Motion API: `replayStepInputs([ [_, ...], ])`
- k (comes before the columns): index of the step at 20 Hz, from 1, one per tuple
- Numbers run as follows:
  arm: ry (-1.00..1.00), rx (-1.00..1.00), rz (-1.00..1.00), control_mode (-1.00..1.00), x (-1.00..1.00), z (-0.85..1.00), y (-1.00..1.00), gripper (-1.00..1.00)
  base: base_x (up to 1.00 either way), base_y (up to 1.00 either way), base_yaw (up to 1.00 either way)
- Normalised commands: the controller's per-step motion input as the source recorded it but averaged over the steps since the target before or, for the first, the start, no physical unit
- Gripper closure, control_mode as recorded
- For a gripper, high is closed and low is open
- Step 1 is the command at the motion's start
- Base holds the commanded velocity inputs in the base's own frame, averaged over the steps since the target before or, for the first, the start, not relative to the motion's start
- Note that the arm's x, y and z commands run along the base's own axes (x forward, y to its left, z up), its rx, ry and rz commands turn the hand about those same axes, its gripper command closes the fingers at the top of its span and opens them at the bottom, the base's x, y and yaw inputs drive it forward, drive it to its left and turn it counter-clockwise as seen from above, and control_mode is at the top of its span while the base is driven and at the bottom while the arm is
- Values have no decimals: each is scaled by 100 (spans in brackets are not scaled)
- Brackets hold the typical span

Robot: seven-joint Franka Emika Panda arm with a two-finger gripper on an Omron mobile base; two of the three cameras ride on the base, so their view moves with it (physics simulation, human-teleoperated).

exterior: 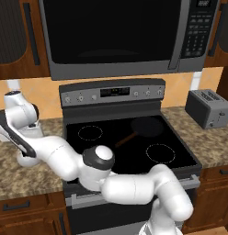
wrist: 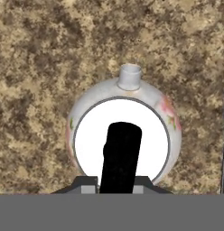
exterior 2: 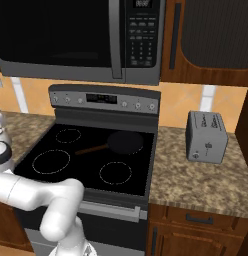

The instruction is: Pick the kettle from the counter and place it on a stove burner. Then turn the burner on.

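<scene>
Seen from straight above, the small white kettle with faint floral marks stands on the speckled granite counter. Its short spout points to the top of the hand view. My gripper is down over the kettle, and its two fingertips sit tight against either side of the thin black handle. In the left base view my arm reaches left over the counter beside the stove and hides the kettle.
A dark frying pan lies on the stove's back right burner, handle pointing front-left. The front right burner and back left burner are bare. A grey toaster stands on the right counter. A microwave hangs above.
</scene>
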Motion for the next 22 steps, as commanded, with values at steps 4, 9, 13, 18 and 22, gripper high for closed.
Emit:
replayStepInputs([
  [4, -13, 0, 0, -100, -89, 2, -7, 100, 0, 0, 0],
  [9, -11, 1, 0, -100, -100, 2, -49, 100, 0, 0, 0],
  [13, -11, 0, 0, -100, -88, 10, -74, 100, 0, 0, 0],
  [18, -10, 0, 0, -100, -61, 22, -71, 100, 0, 0, 0],
  [22, -2, 0, 1, -100, -24, 33, -61, 100, 0, 0, 0],
])
